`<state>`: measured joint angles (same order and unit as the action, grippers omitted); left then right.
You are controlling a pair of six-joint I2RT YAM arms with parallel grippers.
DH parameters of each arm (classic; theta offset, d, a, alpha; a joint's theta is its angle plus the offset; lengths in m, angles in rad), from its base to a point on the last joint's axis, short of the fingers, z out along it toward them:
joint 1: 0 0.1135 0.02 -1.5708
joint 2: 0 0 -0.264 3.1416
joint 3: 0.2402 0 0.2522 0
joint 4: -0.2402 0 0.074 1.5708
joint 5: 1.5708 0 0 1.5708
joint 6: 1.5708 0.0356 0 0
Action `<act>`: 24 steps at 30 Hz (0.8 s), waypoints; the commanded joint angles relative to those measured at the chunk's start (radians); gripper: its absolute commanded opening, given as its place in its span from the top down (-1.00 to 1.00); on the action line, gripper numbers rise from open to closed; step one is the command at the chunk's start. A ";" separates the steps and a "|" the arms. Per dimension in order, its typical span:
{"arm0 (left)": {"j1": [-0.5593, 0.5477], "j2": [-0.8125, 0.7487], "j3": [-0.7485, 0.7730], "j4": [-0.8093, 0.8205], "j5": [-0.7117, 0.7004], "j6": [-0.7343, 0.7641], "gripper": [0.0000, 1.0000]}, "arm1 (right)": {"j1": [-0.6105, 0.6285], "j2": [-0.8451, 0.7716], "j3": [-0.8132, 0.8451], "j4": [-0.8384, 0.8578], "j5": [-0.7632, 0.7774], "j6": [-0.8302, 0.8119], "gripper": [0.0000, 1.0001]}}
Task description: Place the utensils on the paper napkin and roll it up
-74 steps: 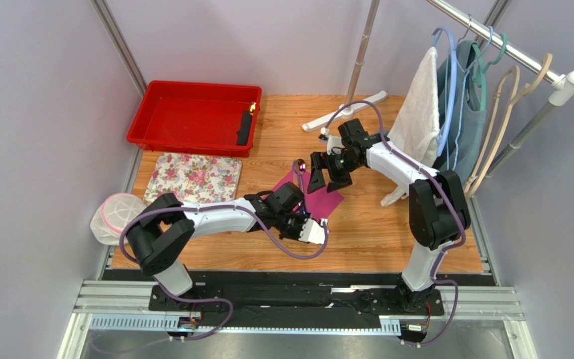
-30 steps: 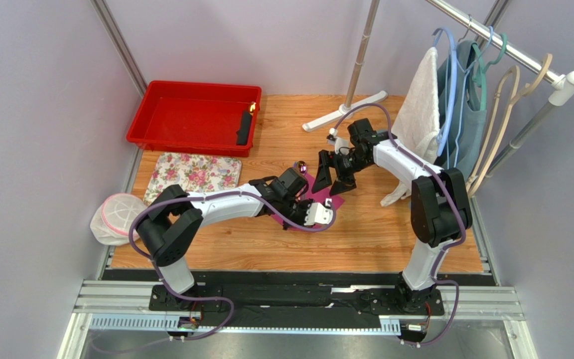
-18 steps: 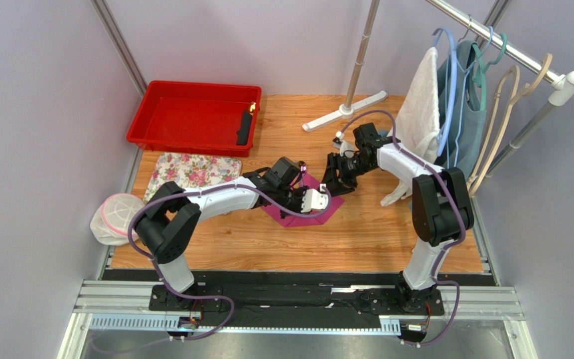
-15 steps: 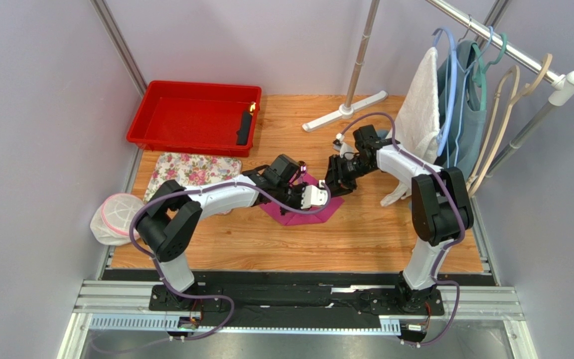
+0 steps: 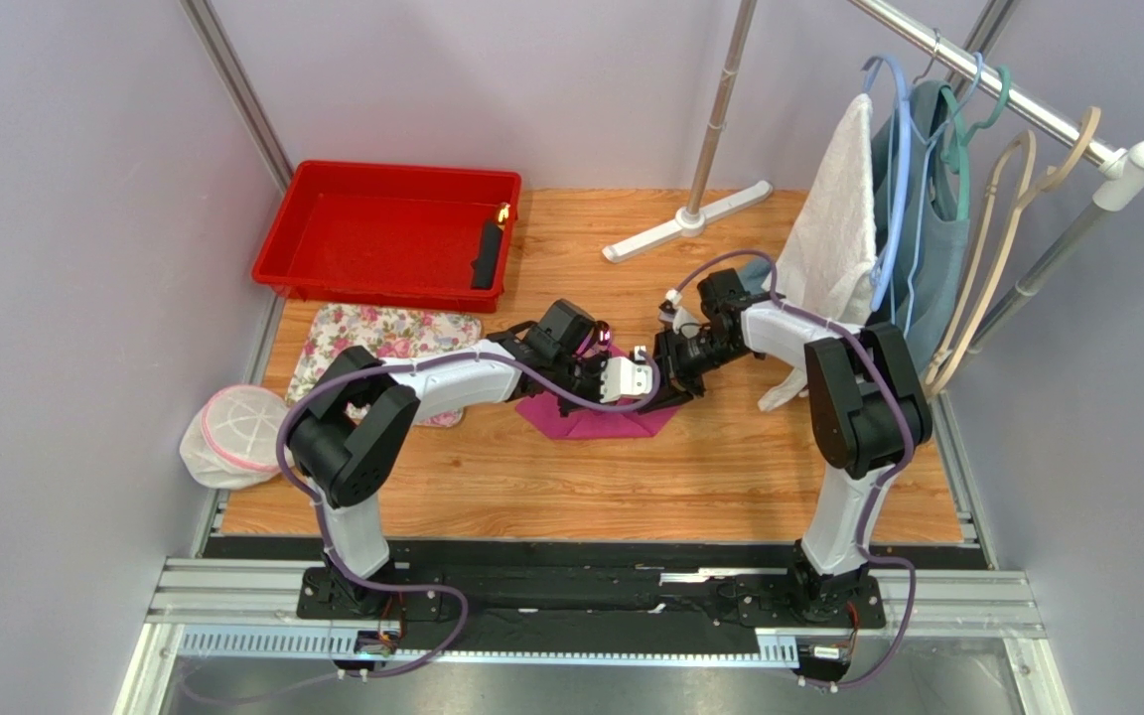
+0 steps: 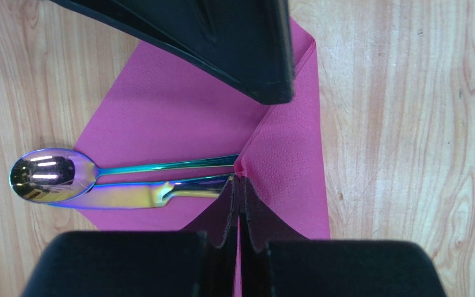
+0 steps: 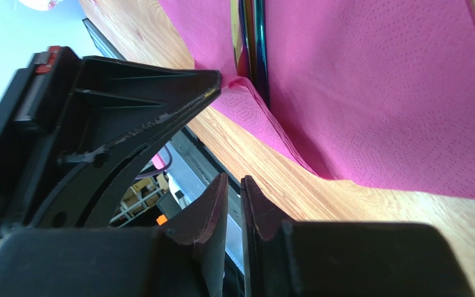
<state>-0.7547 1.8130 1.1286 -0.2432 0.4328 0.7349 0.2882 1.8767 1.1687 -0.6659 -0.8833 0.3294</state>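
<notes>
While the left fingers [image 6: 222, 219] clenched a folded-over corner of the paper napkin [image 6: 178, 105], utensils [image 6: 134, 195] lay side by side on it, mid-worktop [image 6: 407, 124], right fingers [image 7: 212, 210] nearly together at its right side, grasp unclear

A folded flap of the paper napkin [image 6: 178, 117] hides the handle ends of the utensils [image 6: 128, 195]
</notes>
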 commanded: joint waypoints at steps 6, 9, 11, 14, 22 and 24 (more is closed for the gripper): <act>0.009 0.019 0.031 0.064 -0.032 0.009 1.00 | 0.051 0.039 -0.007 0.060 -0.031 0.037 0.68; 0.014 0.025 0.031 0.067 -0.035 0.012 1.00 | 0.066 0.055 -0.007 0.069 -0.020 0.043 0.70; 0.014 0.029 0.031 0.068 -0.037 0.014 1.00 | 0.075 0.068 -0.006 0.074 -0.011 0.043 0.71; 0.017 0.034 0.033 0.068 -0.034 0.015 1.00 | 0.081 0.091 -0.003 0.077 0.007 0.046 0.71; 0.020 0.040 0.037 0.071 -0.034 0.018 1.00 | 0.086 0.137 0.000 0.095 0.061 0.057 0.74; 0.022 0.039 0.039 0.065 -0.029 0.015 1.00 | 0.086 0.150 0.002 0.097 0.073 0.059 0.74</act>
<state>-0.7418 1.8500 1.1328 -0.1967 0.3893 0.7422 0.3664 2.0037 1.1603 -0.6037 -0.8421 0.3740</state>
